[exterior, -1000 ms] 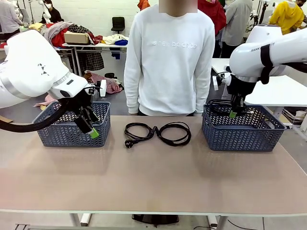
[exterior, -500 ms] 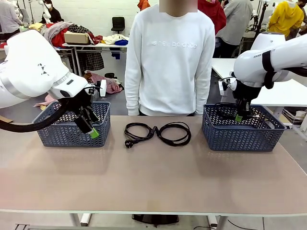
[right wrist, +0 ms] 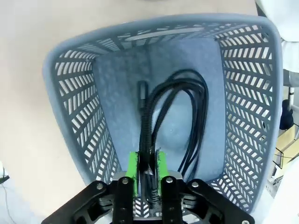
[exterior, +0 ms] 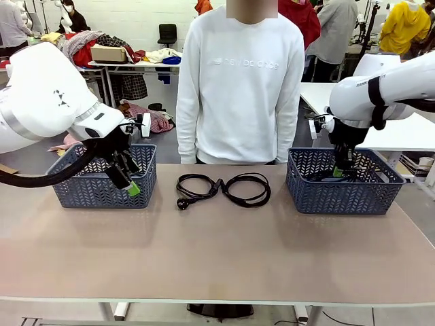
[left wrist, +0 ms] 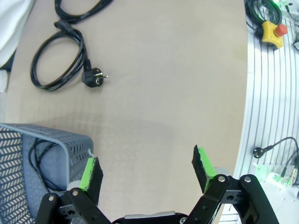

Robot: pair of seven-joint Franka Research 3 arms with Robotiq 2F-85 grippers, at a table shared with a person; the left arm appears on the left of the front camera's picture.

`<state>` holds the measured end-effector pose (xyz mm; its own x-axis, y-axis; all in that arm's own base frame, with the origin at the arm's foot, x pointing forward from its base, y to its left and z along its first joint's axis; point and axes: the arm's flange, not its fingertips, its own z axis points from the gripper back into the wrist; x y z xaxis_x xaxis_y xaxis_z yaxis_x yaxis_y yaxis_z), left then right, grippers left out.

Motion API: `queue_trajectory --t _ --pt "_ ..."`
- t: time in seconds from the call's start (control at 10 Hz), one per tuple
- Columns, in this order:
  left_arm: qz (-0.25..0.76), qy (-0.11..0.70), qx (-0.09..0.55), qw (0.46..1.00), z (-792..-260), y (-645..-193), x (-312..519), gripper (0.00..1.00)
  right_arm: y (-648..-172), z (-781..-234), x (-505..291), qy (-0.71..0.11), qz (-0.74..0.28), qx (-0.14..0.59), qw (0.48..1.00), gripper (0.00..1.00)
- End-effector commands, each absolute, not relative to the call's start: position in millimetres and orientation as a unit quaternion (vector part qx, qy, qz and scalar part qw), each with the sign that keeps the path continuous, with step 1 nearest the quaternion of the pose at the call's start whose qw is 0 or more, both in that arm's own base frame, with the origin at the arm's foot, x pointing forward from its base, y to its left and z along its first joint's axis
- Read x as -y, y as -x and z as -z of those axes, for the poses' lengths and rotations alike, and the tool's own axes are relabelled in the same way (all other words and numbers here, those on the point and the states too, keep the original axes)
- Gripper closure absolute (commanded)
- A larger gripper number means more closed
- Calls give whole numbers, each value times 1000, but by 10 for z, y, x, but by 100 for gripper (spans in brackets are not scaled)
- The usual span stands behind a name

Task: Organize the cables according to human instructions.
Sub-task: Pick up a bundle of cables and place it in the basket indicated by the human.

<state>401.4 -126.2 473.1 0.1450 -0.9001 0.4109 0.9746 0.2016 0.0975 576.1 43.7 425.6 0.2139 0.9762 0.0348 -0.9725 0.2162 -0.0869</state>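
One black cable coiled in two joined loops lies mid-table before the person, the left loop [exterior: 197,187] with a plug end, the right loop [exterior: 248,189] beside it. In the left wrist view the plug cable [left wrist: 56,60] lies far ahead of my left gripper [left wrist: 147,170], which stands open beside the left basket [left wrist: 42,140]; another cable [left wrist: 37,158] lies in that basket. My left gripper [exterior: 129,180] hangs at that basket's front corner. My right gripper [right wrist: 147,170] is down inside the right basket [right wrist: 70,107], pads closed on a looped cable [right wrist: 187,112] that rests on the basket floor.
The person in a white sweater [exterior: 238,81] stands at the far edge between the left basket [exterior: 102,190] and the right basket [exterior: 340,193]. An emergency stop button [left wrist: 272,33] sits off the table's edge. The near half of the table [exterior: 217,258] is bare.
My right gripper has gone down into the right basket with the cable, from above the rim to the inside. The left arm has not moved.
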Motion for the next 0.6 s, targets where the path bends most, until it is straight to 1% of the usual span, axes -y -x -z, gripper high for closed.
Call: queue_trajectory --t 0.0,0.1,0.2,0.3,0.4,0.5 --pt "623 94 196 751 -4743 -4015 1249 0 -5825 -4348 -417 22 -631 48 774 49" --pt "623 94 196 751 -4743 -4015 1249 0 -5820 -4379 -429 23 -630 51 774 43" --pt "623 94 196 751 -4743 -4015 1249 0 -5811 -4398 -442 25 -630 49 774 30" --pt "623 94 196 751 -4743 -4015 1249 0 -5805 -4402 -446 24 -630 47 775 24" --pt "623 94 196 751 -4743 -4015 1249 0 -5800 -4401 -453 25 -630 42 775 11" --pt "623 94 196 751 -4743 -4015 1249 0 -5802 -4399 -459 23 -630 40 775 5"
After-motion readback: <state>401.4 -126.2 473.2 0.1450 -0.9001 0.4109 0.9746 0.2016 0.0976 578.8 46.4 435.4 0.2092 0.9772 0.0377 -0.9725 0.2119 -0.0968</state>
